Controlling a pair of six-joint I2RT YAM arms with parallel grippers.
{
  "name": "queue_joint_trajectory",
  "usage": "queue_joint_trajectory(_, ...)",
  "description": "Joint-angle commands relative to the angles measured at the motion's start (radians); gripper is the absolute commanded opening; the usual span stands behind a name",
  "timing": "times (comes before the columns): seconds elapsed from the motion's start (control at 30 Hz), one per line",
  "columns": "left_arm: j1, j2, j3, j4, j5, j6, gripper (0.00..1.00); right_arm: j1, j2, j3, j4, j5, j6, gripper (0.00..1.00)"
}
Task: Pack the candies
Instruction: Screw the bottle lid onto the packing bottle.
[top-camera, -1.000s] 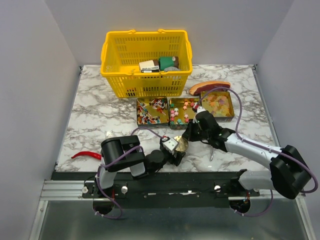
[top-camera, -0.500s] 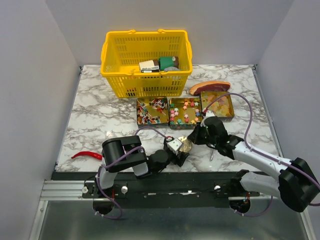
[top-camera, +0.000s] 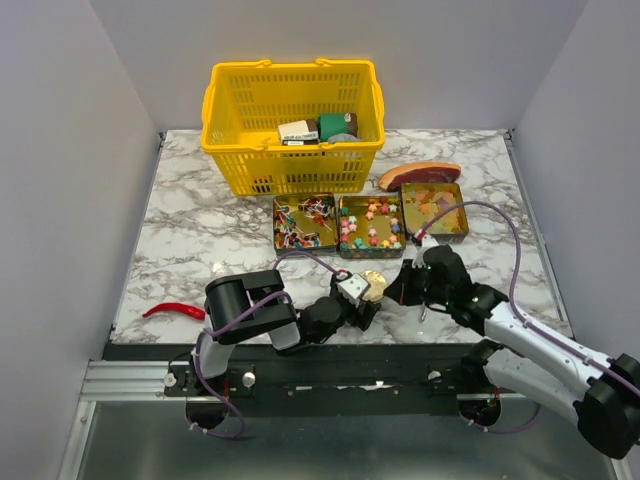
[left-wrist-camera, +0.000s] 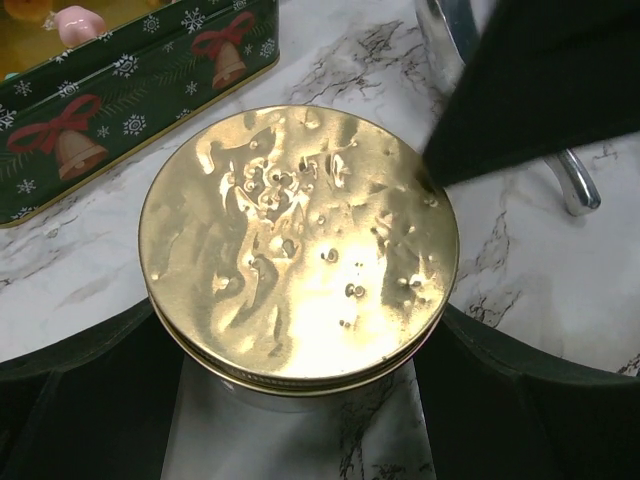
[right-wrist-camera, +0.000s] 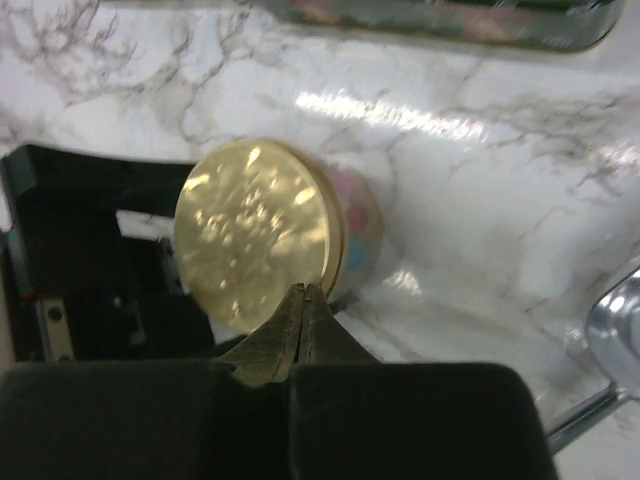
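Observation:
A glass jar with a gold lid (left-wrist-camera: 300, 240) stands upright on the marble near the table's front edge, and my left gripper (top-camera: 366, 297) is closed round its body with its jaws wide. Pink and blue candies (right-wrist-camera: 355, 235) show through the glass. My right gripper (right-wrist-camera: 303, 292) is shut with nothing between its fingers, its tip at the lid's rim (top-camera: 384, 287). More candies fill three open tins: wrapped ones (top-camera: 305, 222), chunky ones (top-camera: 370, 225) and yellow-orange gummies (top-camera: 434, 198).
A yellow basket (top-camera: 293, 125) holding boxes stands at the back. A red-brown meat slab (top-camera: 418, 174) lies behind the tins. A metal spoon (top-camera: 424, 310) rests right of the jar, and a red chili (top-camera: 172, 311) lies at the front left.
My right gripper has moved across the jar's lid to the front right and closed its jaws. The left gripper with the jar has shifted slightly right.

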Motion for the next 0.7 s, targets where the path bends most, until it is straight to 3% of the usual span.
queue_joint_trajectory(0.0,0.018,0.066,-0.014,-0.206,-0.014,0.004,0.54,0.027,-0.107,0.011,-0.182,-0.177,0.036,0.01)
queue_joint_trajectory(0.07,0.018,0.058,-0.034,-0.17,-0.002,0.005,0.54,0.025,-0.174,0.069,-0.239,-0.104,0.037,0.01)
queue_joint_trajectory(0.17,0.018,0.052,-0.048,-0.152,0.009,0.01,0.54,0.025,-0.2,0.131,-0.308,0.037,0.04,0.21)
queue_joint_trajectory(0.2,0.018,0.054,-0.048,-0.153,0.009,0.012,0.54,0.025,-0.197,0.161,-0.317,0.068,0.039,0.33)
queue_joint_trajectory(0.3,0.018,0.052,-0.05,-0.153,0.01,0.016,0.54,0.025,-0.149,0.2,-0.315,0.153,0.027,0.49)
queue_joint_trajectory(0.47,0.017,0.057,-0.051,-0.152,0.01,0.018,0.54,0.011,-0.007,0.22,-0.221,0.154,-0.022,0.52)
queue_joint_trajectory(0.67,0.017,0.061,-0.051,-0.15,0.018,0.013,0.55,-0.036,0.176,0.226,-0.097,0.044,-0.059,0.47)
